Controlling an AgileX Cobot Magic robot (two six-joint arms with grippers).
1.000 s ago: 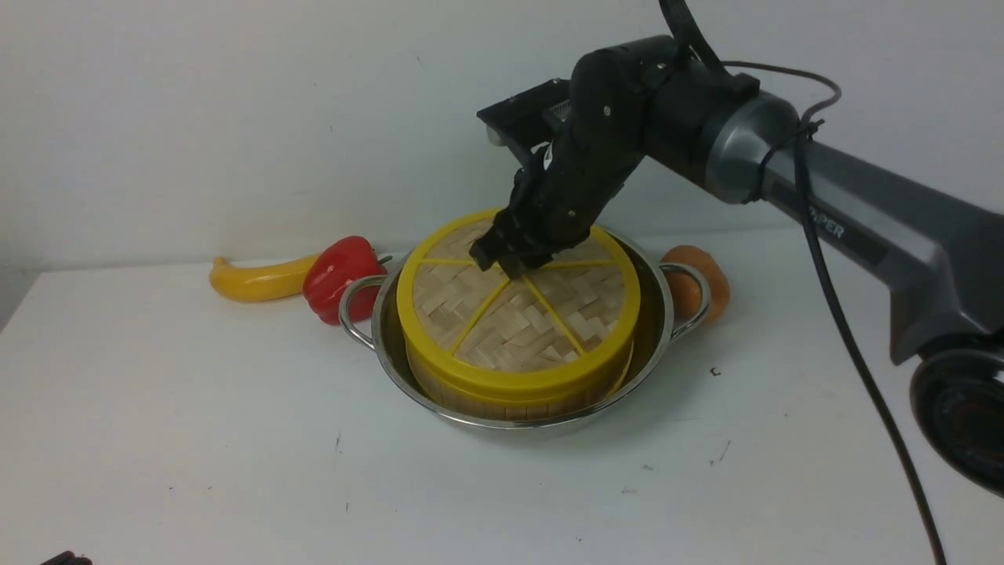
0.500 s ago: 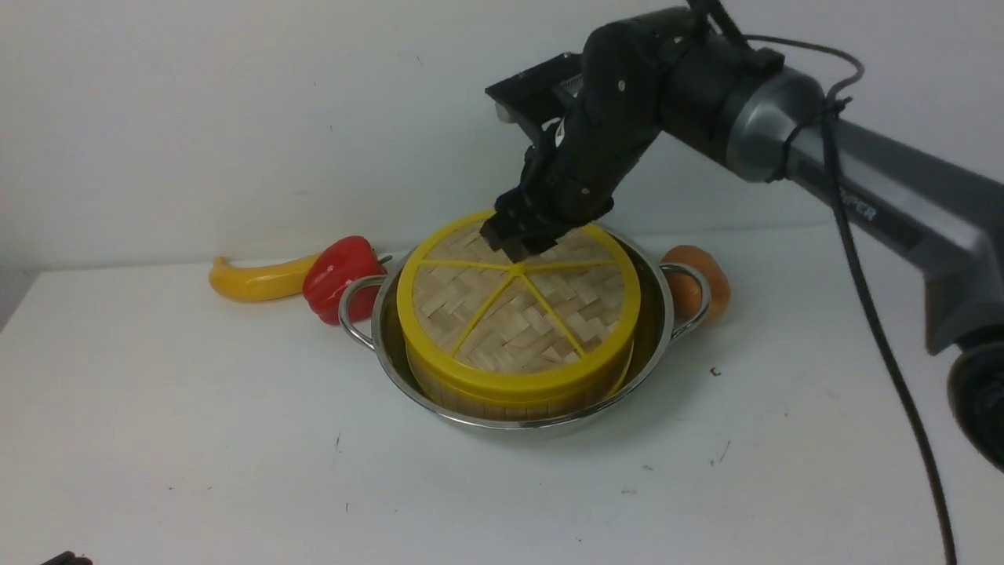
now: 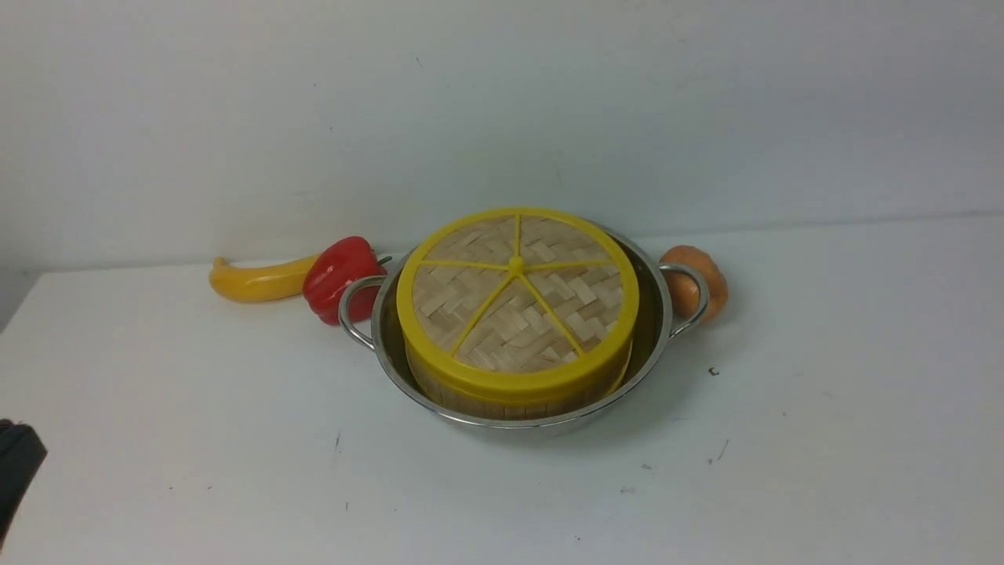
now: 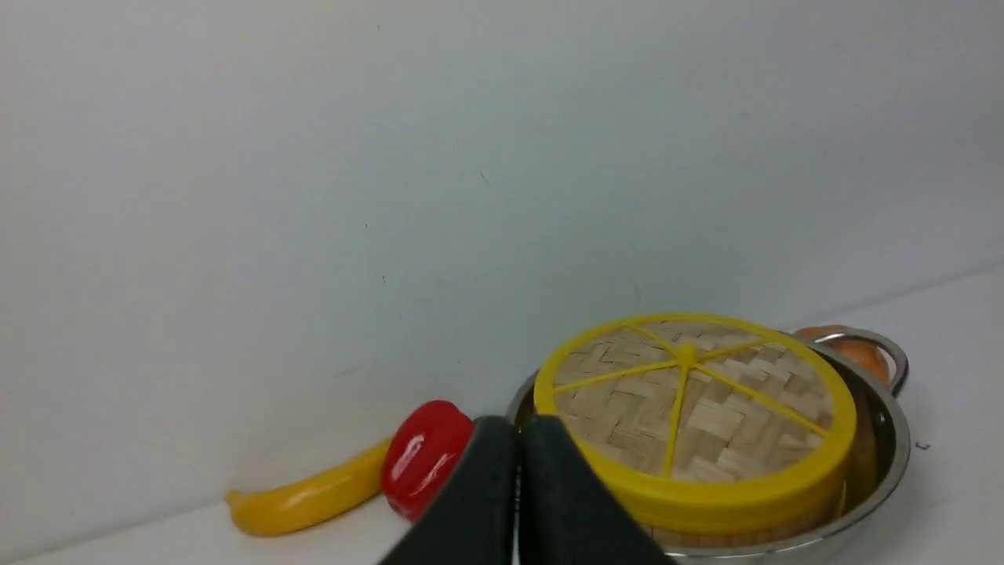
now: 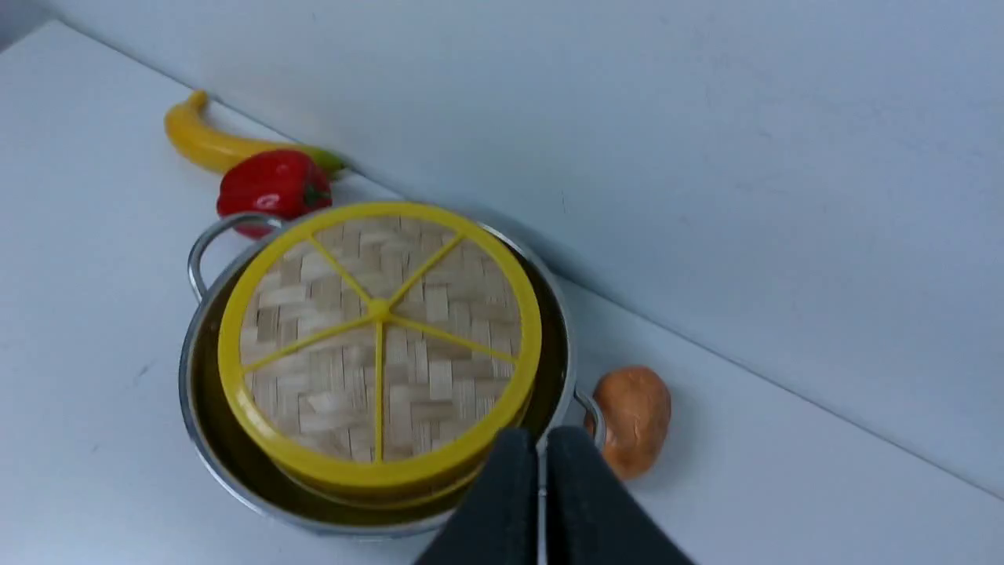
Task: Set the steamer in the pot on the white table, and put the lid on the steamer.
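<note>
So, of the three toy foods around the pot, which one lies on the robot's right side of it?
The brown potato-like piece, behind the pot's right handle. The red pepper and yellow banana both lie by the left handle.

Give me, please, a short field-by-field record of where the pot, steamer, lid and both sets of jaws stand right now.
pot: on the white table, upright
steamer: inside the pot, only its lower wall showing
lid: seated flat on the steamer
left gripper: jaws shut, empty, away from the pot
right gripper: jaws shut, empty, raised well away from the pot
bystanders: banana, red pepper, brown potato beside the pot
task state: appears complete
</note>
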